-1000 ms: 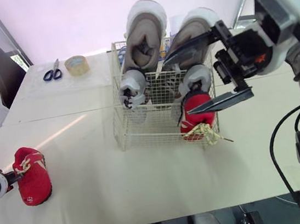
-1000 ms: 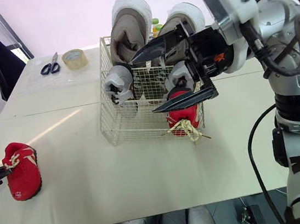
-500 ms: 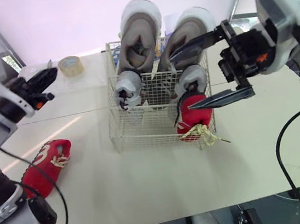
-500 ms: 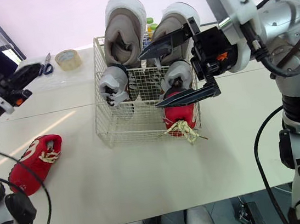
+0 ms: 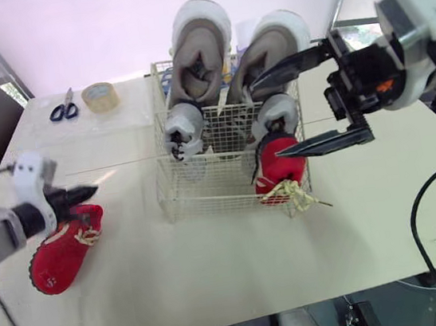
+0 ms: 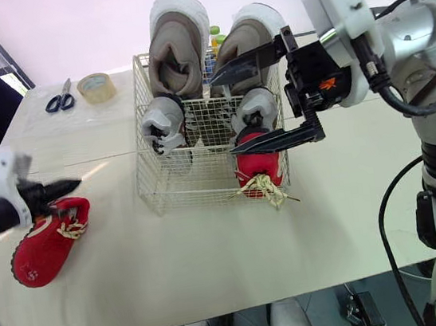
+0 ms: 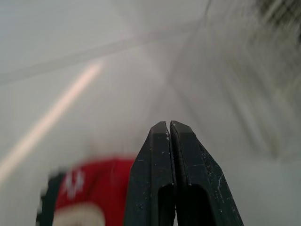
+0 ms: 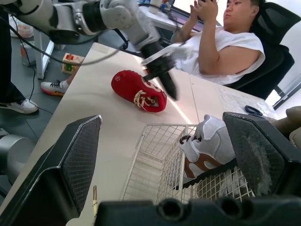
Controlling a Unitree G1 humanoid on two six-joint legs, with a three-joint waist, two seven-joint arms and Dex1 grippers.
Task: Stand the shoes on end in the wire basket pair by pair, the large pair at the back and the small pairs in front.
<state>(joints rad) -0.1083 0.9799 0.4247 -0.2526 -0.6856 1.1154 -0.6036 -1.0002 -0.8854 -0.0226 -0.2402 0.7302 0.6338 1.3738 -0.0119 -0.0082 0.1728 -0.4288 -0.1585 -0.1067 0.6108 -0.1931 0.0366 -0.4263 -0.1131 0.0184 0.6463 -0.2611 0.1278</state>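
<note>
Out by the left edge of the table (image 5: 217, 276), the loose red shoe (image 5: 61, 252) lies flat, toe toward the front edge, well apart from the wire basket (image 5: 177, 204). The left gripper (image 5: 92, 194) hangs right at the shoe's laced end, its fingers (image 7: 157, 160) pressed tight together with nothing between them; contact with the shoe cannot be told. There is a broad stretch of bare tabletop between shoe and basket, and more along the front edge. Back left, the scissors (image 5: 64, 109) and tape roll (image 5: 100, 96) sit near the far edge.

Now the basket, mid-table. The large grey pair (image 5: 199, 53) stands on end at the back, rising well above the rim. In front of it stands the small grey-and-white pair (image 5: 184, 127). At the front right corner a second red shoe (image 5: 281, 167) stands on end, its laces spilling out through the wire onto the table. The front left corner is open wire floor. The right gripper (image 6: 222, 114) hovers over the basket's right side, fingers spread wide, holding nothing.
</note>
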